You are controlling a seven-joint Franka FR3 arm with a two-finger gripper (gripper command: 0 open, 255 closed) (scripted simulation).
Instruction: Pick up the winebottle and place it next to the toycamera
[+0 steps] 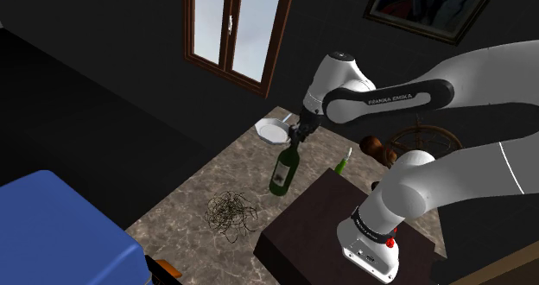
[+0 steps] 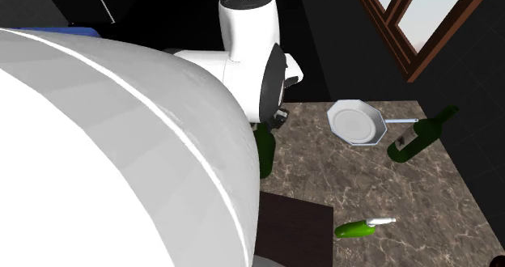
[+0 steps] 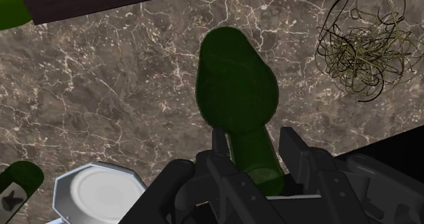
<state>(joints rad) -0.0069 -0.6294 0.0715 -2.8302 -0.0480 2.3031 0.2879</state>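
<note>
A dark green wine bottle (image 1: pixel 282 169) stands nearly upright on the marble tabletop (image 1: pixel 194 201), its neck leaning slightly toward the arm. My gripper (image 1: pixel 300 135) comes down over it and is shut on the neck. In the wrist view the neck (image 3: pixel 253 155) sits clasped between the two black fingers (image 3: pixel 221 144), with the bottle's wide body (image 3: pixel 234 87) below. The second exterior view shows the bottle (image 2: pixel 265 154) partly hidden behind the arm. I cannot tell whether its base touches the table. A brown rounded object (image 1: pixel 377 147), perhaps the toy camera, sits behind the stand.
A white octagonal pan (image 1: pixel 274 132) lies just beyond the bottle. A wire tangle (image 1: pixel 231 212) lies nearer the front. A small light green bottle (image 2: pixel 356 229) rests by the dark stand (image 1: pixel 315 227). Another dark bottle (image 2: pixel 417 137) lies past the pan. A blue box (image 1: pixel 60 236) stands at the shoulder view's lower left.
</note>
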